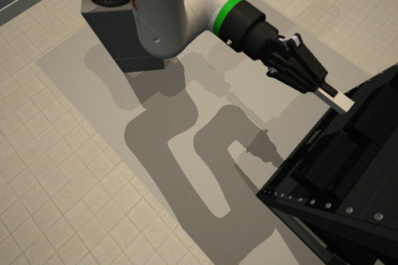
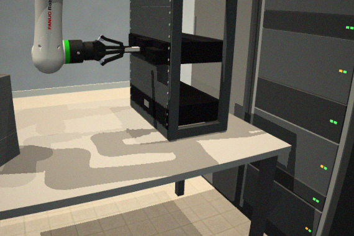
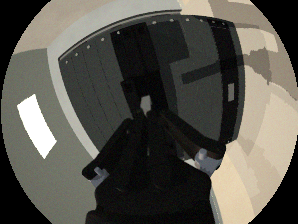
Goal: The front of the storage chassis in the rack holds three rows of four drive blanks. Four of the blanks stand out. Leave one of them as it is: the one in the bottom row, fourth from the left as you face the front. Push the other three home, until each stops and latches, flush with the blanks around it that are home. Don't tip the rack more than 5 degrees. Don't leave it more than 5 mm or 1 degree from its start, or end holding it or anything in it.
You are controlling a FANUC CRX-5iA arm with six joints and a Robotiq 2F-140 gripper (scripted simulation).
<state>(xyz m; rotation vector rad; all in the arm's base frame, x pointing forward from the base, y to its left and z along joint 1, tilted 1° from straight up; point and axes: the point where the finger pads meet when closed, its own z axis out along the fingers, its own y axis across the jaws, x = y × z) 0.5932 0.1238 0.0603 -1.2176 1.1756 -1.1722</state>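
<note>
A: Gripper (image 2: 131, 49) status?
B: Fingers holding a pale flat piece, sitting just before the rack (image 2: 174, 63) front, level with the drive box (image 2: 199, 48).
A: Blanks?
B: Probably stiff, sliding, latching. Pushing square on the face, not gripping.

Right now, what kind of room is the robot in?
Probably a server room. A small rack stands on a table, tall cabinets with little green and orange lights line the wall, and the floor is tiled.
</note>
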